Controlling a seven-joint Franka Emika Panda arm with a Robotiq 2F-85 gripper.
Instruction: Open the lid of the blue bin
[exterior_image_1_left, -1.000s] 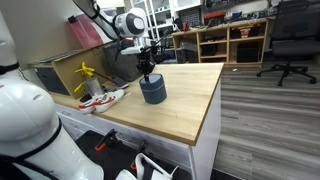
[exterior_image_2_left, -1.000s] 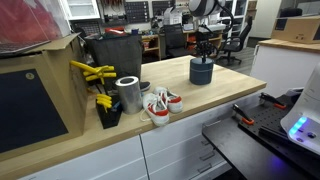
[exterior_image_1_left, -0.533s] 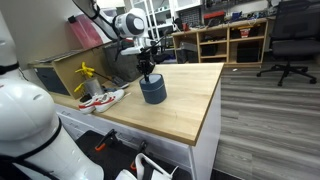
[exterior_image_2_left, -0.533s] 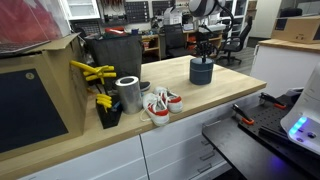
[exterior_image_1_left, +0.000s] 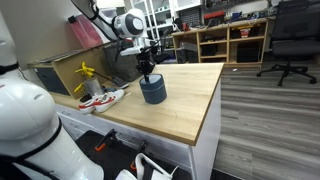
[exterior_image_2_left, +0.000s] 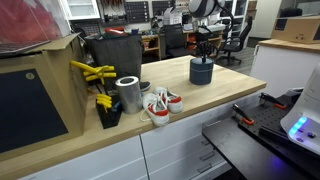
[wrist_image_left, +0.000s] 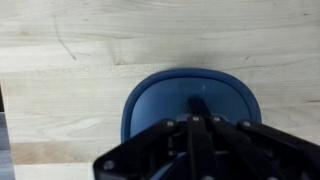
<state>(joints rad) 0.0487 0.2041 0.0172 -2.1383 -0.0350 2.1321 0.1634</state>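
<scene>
**Gripper down on the blue bin's lid**

We see a light wooden tabletop (exterior_image_1_left: 190, 100) with the small squat dark slate-blue cylindrical bin (exterior_image_1_left: 153, 94) standing upright near its far edge. The flat round slate-blue lid (exterior_image_1_left: 155, 81) sits closed on the bin. The white arm's dark gripper (exterior_image_1_left: 146, 70) points straight down and meets the lid; its jaws are shut. Well apart from the bin lie white-and-red shoes (exterior_image_1_left: 103, 99), with a yellow tool (exterior_image_1_left: 84, 72) and a large dark rectangular box (exterior_image_1_left: 52, 76) just beyond them. A black office chair (exterior_image_1_left: 288, 42) stands on the grey floor behind.
</scene>
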